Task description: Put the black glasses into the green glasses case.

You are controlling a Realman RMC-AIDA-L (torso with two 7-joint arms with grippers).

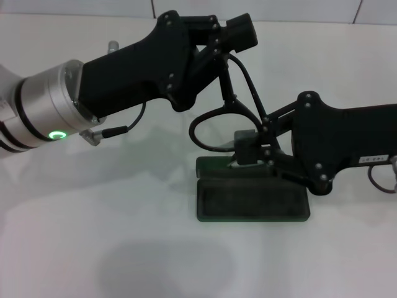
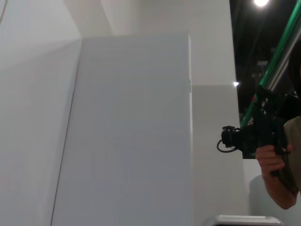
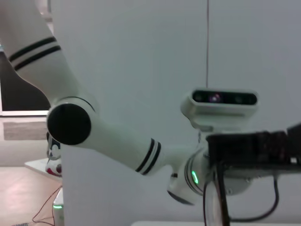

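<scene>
The black glasses [image 1: 218,121] were held up by the left claw [image 1: 226,68], pinched on a temple arm, well above the open green glasses case [image 1: 251,198] on the counter [image 1: 124,248]. The right claw [image 1: 248,149], apparently closed, was gripping the glasses too.

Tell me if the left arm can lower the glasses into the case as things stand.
Probably not cleanly: the right tool sits over the far half of the open case, holding the glasses together with the left tool. The near half lies free.
</scene>
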